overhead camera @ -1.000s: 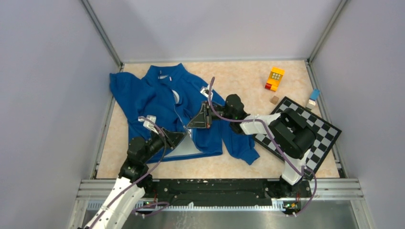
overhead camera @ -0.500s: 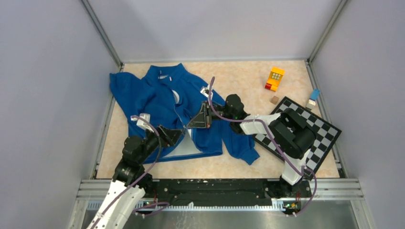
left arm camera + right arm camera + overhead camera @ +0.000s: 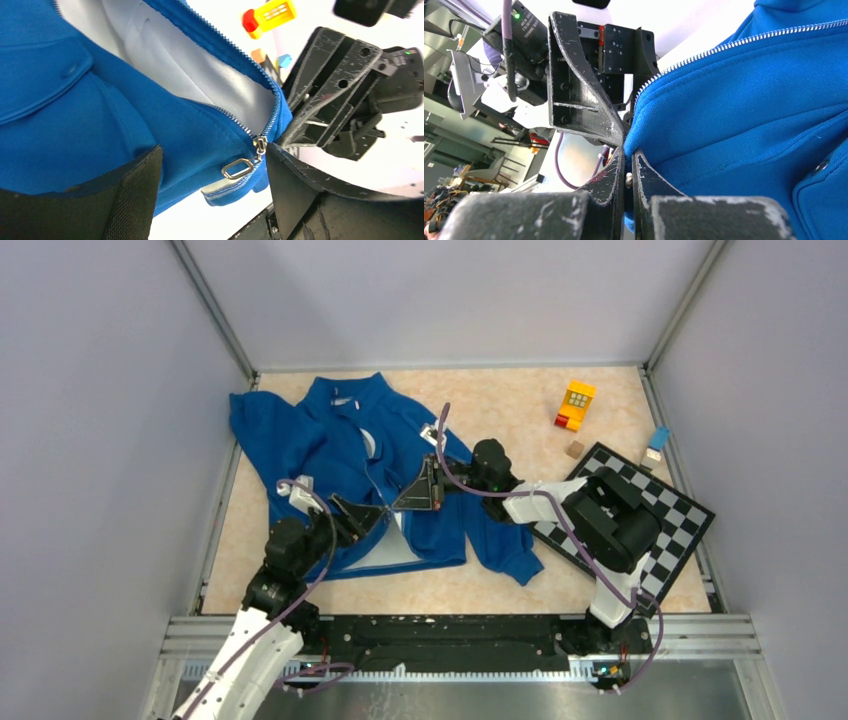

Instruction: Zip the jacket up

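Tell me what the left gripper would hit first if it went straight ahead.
Probably the jacket at its zipper pull, lying ahead of the open left gripper; depth is hard to judge.

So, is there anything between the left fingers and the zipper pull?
Nothing visible. The zipper pull lies uncovered in the gap between the open left fingers. The right fingers pinch the jacket edge just beside it, not across the path.

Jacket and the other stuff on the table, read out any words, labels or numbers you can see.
No text can be read.
The jacket has a small pale neck label, too small to read.
The yellow toy block shows only a grid of squares.
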Robot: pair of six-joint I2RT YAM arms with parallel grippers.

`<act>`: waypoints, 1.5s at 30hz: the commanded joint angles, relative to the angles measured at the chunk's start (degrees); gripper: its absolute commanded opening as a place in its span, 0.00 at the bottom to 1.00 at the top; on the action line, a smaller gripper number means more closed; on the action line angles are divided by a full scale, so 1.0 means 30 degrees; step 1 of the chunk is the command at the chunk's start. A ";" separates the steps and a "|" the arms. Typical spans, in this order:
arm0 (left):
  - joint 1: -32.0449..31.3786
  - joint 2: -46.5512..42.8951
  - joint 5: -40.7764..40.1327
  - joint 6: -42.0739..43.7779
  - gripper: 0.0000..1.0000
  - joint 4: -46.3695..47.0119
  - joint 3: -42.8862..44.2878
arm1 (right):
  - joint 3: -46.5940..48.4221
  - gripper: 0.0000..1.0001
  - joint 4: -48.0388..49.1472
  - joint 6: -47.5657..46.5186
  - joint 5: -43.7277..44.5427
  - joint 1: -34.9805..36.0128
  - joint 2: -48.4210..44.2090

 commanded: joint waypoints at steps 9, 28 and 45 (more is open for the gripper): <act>-0.0035 -0.0635 0.2619 -0.2306 0.57 0.6142 -0.2413 | 0.0080 0.00 0.1844 0.0161 -0.0257 0.0117 -0.0778; -0.0037 -0.1352 0.2088 0.1796 0.67 0.2418 -0.0694 | 0.0265 0.00 0.2038 0.0459 -0.0289 0.0118 -0.0560; -0.0037 0.2550 0.6441 0.4371 0.78 0.3703 0.0848 | 0.0243 0.00 0.2232 0.0540 -0.0331 0.0120 -0.0405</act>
